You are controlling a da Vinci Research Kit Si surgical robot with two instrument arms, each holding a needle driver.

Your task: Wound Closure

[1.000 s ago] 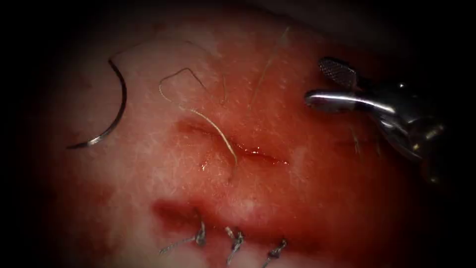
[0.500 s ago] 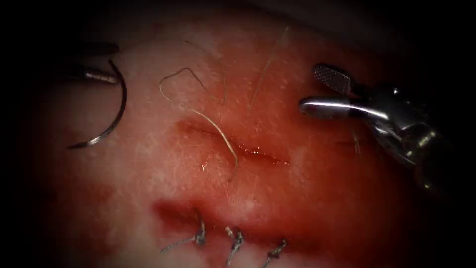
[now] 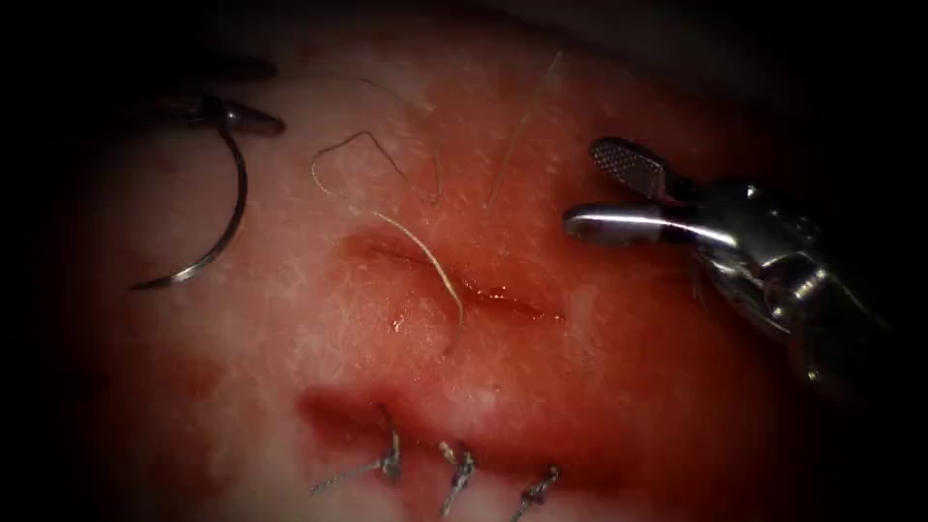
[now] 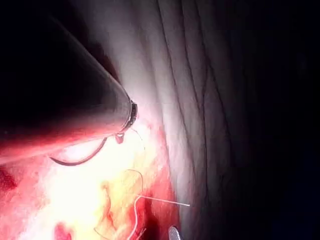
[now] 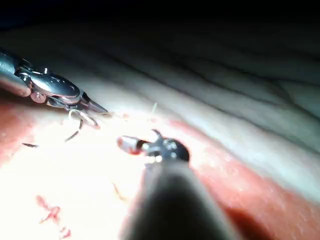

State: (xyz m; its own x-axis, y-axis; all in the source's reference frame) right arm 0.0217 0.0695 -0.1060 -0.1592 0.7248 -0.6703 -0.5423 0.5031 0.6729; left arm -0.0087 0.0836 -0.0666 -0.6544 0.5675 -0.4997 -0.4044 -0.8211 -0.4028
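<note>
A: Nearest us, three tied stitches sit in a row on the tissue, with red fluid pooled just above them.

B: Further in, the cut lies below and left of the right claw, whose jaws stand apart, holding nothing.

A: A pale thread crosses the cut and loops up between the two claws, loose on the surface.

B: Now the needle: well left of the cut, lying flat on the tissue, not in it, curving down from the left claw.

A: That left claw sits right at the needle's upper end, its jaws either side of it. Gripped or not, I cannot tell.

B: In the right wrist view the left claw hovers at the needle too.
</note>
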